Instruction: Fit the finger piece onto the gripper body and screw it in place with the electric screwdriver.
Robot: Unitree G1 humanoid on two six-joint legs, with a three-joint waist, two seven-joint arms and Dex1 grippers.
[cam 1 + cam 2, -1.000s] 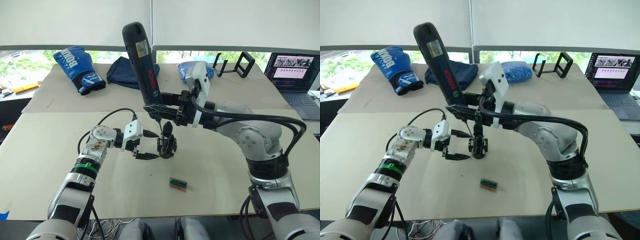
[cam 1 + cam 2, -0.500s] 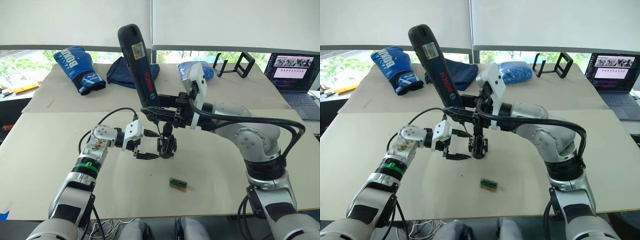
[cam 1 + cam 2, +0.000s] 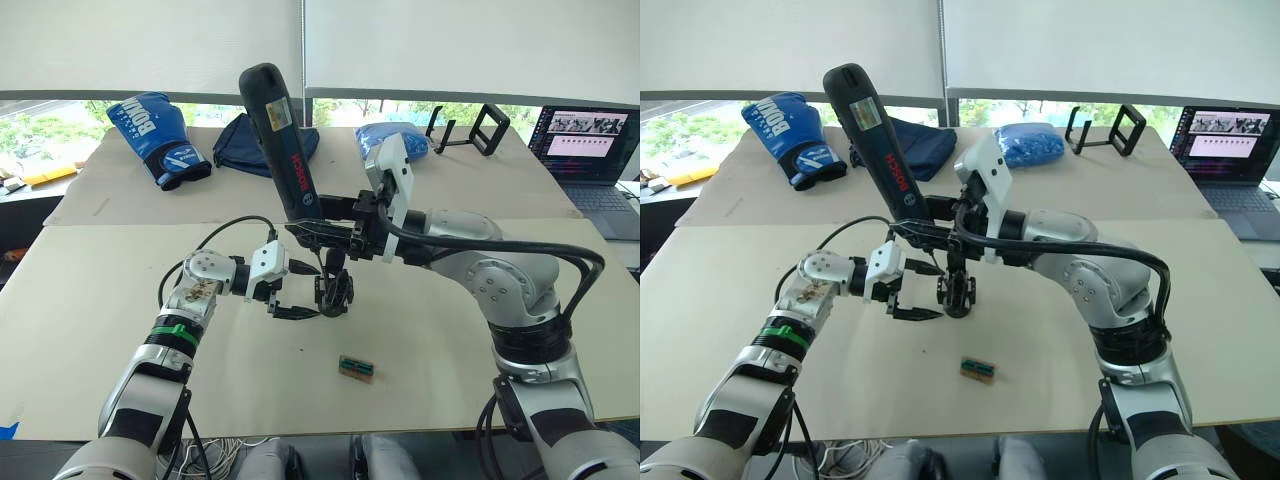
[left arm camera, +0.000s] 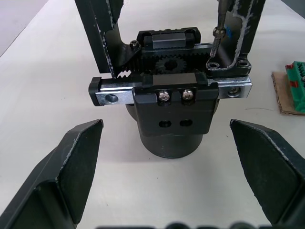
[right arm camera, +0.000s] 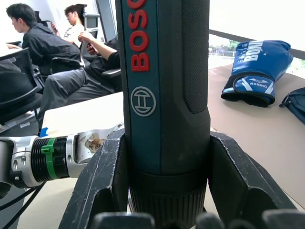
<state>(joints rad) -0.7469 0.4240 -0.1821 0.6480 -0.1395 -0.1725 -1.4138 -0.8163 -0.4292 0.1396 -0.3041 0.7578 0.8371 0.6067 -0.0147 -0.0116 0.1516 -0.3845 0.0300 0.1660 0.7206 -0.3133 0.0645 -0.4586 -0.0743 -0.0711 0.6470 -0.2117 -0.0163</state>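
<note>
The gripper body (image 4: 174, 109) stands on its round base mid-table, also seen as gripper body (image 3: 333, 292). Two black fingers rise from its rail. The finger piece (image 4: 247, 33) sits at one end of the rail. My right gripper (image 3: 312, 228) is shut on the electric screwdriver (image 3: 281, 140), which leans with its top to the left. Its thin bit (image 4: 217, 40) points down at a screw hole at the finger piece's foot. My left gripper (image 3: 308, 291) is open, its fingertips on either side of the body's base without touching it.
A green-and-tan block (image 3: 356, 367) lies nearer the front edge. At the back are a blue boxing glove (image 3: 158, 138), a dark bag (image 3: 246, 142), a blue plastic bag (image 3: 400, 140), a black stand (image 3: 470, 128) and a laptop (image 3: 590, 150). People (image 5: 47, 47) sit beyond the table.
The screwdriver's top tipped a little further left, then came back slightly, while the right gripper shifted a bit left. The left gripper and the gripper body stayed put.
</note>
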